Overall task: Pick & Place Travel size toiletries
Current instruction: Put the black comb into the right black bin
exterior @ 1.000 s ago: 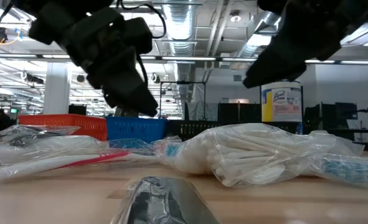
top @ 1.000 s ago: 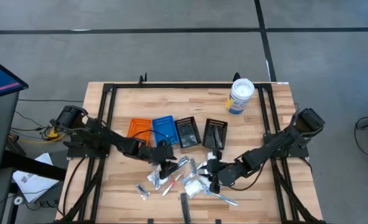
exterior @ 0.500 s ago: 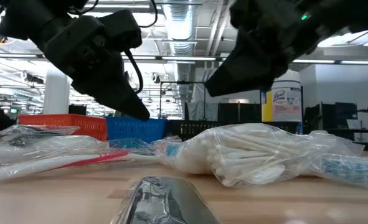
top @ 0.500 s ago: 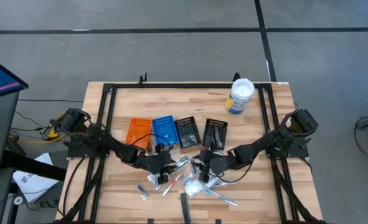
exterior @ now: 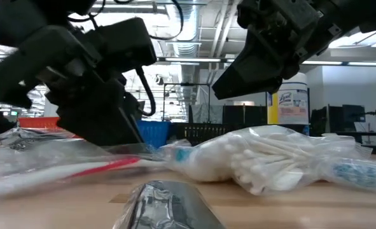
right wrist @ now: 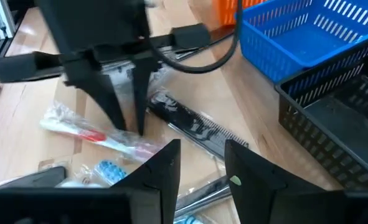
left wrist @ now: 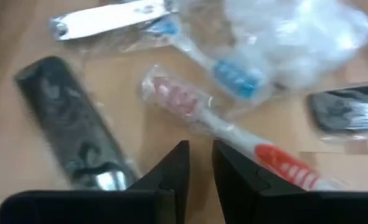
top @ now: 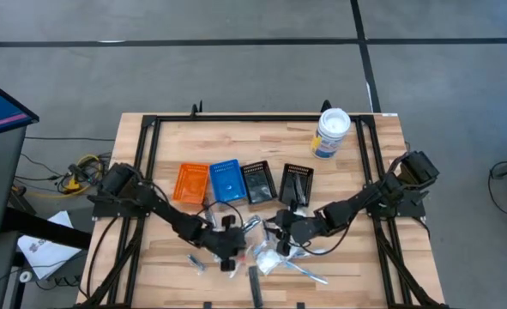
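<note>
The red toothbrush (left wrist: 233,134), light, stiff and slippery in its clear wrap, is judged best pinched mid-handle by the narrowly parted, empty left end effector (left wrist: 199,163), while the right end effector (right wrist: 199,163), also narrowly parted and empty, hovers at its three o'clock.

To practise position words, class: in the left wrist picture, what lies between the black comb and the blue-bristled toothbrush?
The wrapped red toothbrush: its bristle end lies between the black comb and the blue-bristled toothbrush, as the left wrist view shows.
</note>
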